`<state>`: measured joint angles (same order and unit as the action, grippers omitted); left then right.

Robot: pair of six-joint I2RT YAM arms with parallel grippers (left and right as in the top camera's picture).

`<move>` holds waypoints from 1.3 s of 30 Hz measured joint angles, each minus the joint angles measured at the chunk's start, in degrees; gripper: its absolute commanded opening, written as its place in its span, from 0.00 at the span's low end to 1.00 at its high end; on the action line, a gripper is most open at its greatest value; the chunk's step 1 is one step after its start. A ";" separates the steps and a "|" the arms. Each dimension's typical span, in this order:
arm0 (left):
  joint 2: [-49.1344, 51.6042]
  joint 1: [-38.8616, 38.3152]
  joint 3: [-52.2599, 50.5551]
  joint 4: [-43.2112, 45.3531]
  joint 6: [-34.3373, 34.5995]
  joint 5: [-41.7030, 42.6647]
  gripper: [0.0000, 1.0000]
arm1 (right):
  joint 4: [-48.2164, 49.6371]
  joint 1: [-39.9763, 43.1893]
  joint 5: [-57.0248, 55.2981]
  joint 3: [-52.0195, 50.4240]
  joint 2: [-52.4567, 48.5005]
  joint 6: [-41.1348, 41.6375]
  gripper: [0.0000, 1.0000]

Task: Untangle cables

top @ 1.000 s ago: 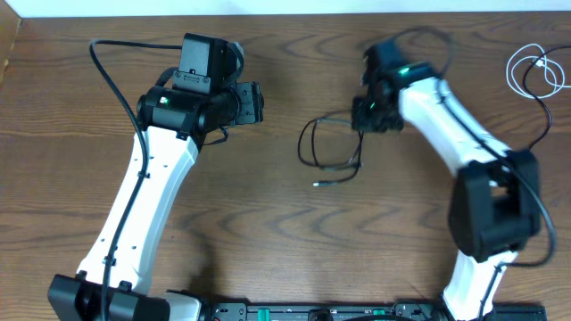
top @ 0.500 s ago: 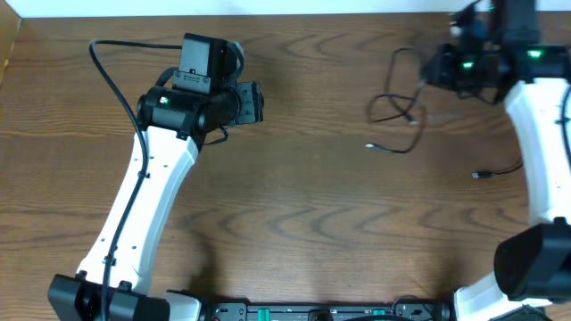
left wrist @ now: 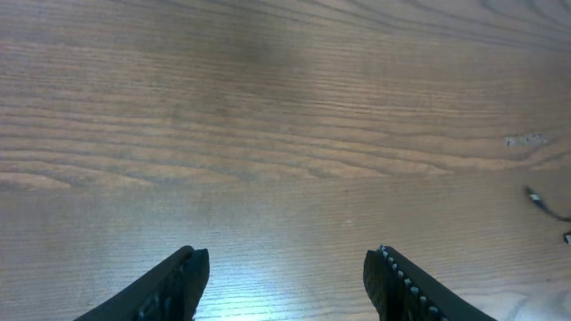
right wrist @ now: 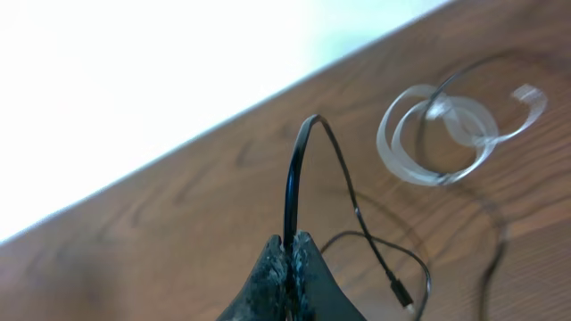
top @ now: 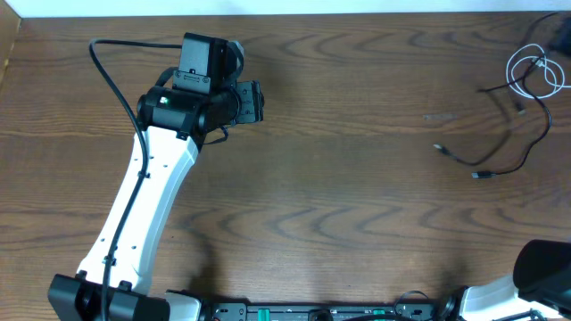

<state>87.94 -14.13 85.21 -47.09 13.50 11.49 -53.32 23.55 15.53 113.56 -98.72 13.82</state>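
The black cable (top: 478,175) lies strung out at the table's right side, with a small plug end pointing left. The white cable (top: 510,73) is coiled at the far right edge, and the black strand runs up beside it. In the right wrist view my right gripper (right wrist: 292,242) is shut on the black cable (right wrist: 291,187), which arcs up out of the fingertips and down to a plug end. Its hand is barely visible from overhead. My left gripper (left wrist: 285,259) hangs open over bare wood, far left of both cables, with nothing between its fingers.
The left arm (top: 152,196) stretches from the front edge up to the back left. The right arm's base (top: 544,272) shows at the front right corner. The table's back edge (right wrist: 223,116) runs just behind the white coil. A plug tip (left wrist: 533,195) shows at the left wrist view's right edge.
My right arm swept from the table's middle to the far right and nearly out of the overhead view, dragging the black cable along. The cable's loops have opened into a long strand. The left arm stayed still.
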 measured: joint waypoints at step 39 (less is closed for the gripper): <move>-0.02 0.00 0.00 0.00 0.02 0.02 0.99 | -15.32 13.70 -1.40 8.61 -7.78 -0.59 0.66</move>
<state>87.92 -14.13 85.21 -47.09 13.52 11.51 -68.64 37.26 14.13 122.17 -106.50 13.23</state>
